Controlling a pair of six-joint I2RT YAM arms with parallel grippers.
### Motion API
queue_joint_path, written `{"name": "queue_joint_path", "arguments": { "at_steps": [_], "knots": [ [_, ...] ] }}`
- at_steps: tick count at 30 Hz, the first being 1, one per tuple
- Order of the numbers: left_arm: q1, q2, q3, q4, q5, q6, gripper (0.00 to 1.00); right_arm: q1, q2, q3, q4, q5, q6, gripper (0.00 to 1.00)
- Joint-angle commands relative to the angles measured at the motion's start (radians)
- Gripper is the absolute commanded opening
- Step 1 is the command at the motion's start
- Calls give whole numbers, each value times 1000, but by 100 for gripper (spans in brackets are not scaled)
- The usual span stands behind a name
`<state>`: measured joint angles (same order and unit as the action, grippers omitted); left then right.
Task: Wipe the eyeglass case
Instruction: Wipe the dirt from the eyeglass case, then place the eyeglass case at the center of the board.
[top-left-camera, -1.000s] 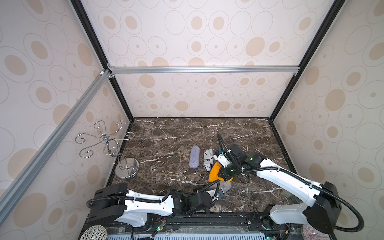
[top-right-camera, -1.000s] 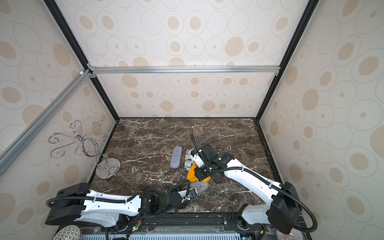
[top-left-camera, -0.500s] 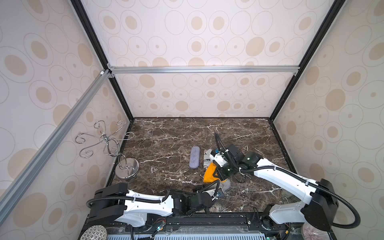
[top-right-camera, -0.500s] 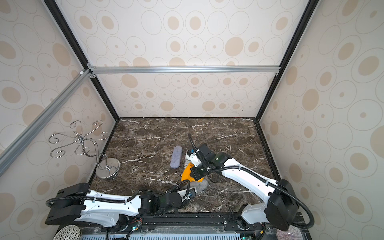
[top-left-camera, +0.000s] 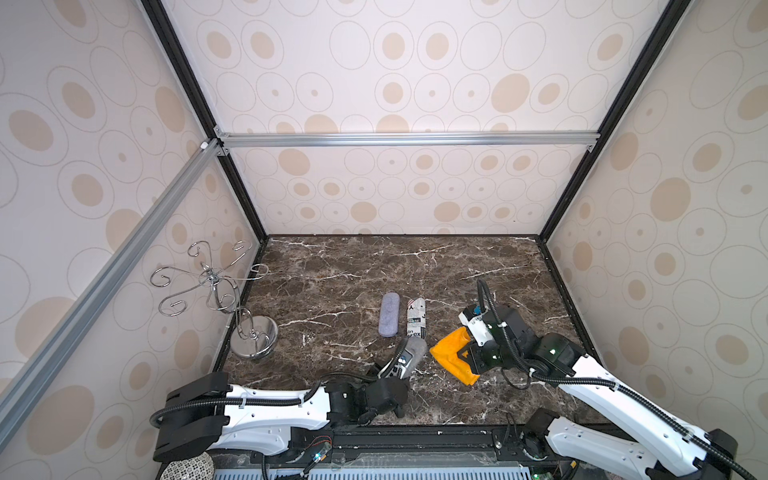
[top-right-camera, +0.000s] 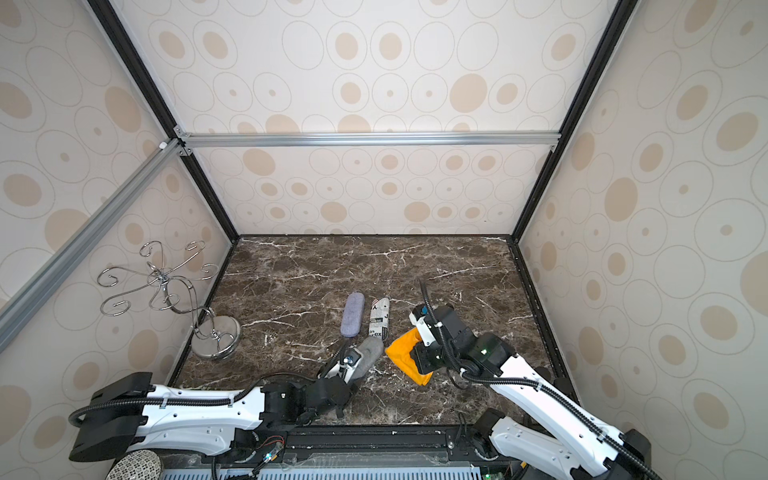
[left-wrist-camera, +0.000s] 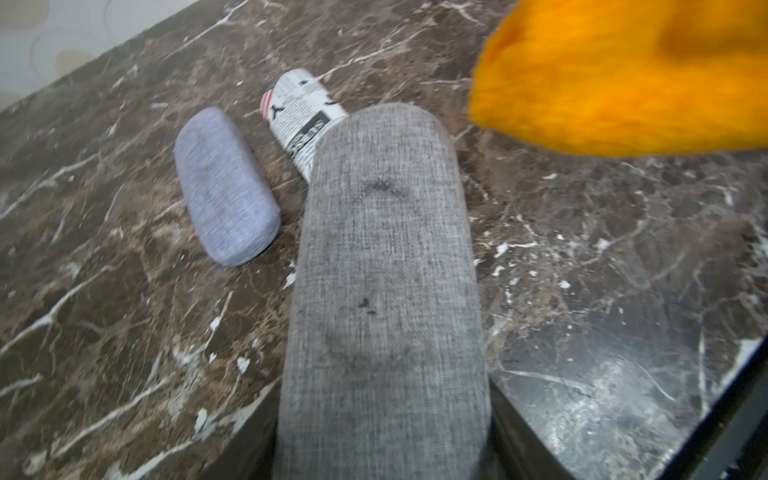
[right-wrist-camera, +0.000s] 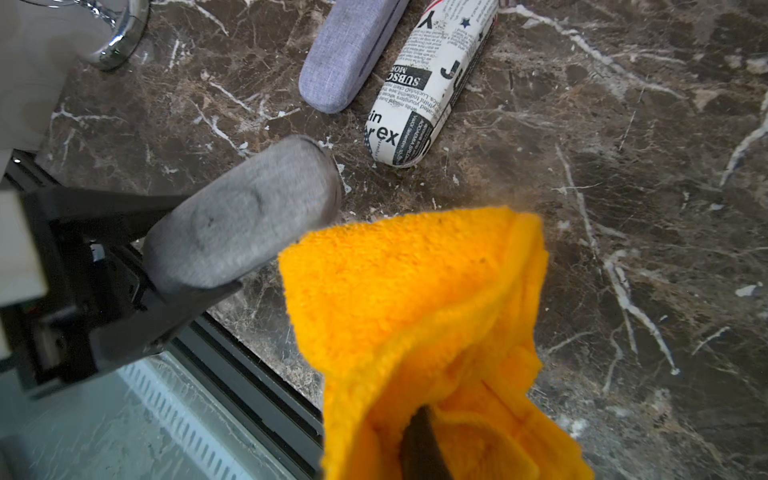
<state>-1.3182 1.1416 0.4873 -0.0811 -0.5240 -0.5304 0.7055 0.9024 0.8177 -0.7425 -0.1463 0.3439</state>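
The left gripper (top-left-camera: 398, 365) is clamped on one end of a grey eyeglass case (left-wrist-camera: 386, 291), holding it raised over the front of the worktop (top-left-camera: 332, 282), with dark smudges on its fabric. The right gripper (top-left-camera: 468, 358) is pressed together on one orange cloth (top-left-camera: 451, 355), which hangs just beside the case's free end; I cannot tell whether they touch. Farther back two more cases lie side by side: a lavender case (top-left-camera: 389, 313) and a newsprint case (top-left-camera: 416, 318), three in all. One chrome stand (top-left-camera: 253, 336) sits at the left edge.
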Motion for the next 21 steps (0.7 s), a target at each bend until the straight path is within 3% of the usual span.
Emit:
{"name": "queue_joint_path", "arguments": {
  "at_steps": [1, 5, 11, 21],
  "knots": [
    [52, -49, -14, -115, -47, -233, 35, 4, -21, -21, 27, -67, -13, 0],
    [118, -97, -43, -187, -55, -360, 36, 12, -28, -43, 79, -133, -25, 0],
    [181, -157, -126, -223, -40, -506, 39, 32, -19, -48, 100, -133, -27, 0],
    [218, -68, -144, -172, -11, -487, 49, 40, -9, -41, 94, -106, -31, 0]
  ]
}}
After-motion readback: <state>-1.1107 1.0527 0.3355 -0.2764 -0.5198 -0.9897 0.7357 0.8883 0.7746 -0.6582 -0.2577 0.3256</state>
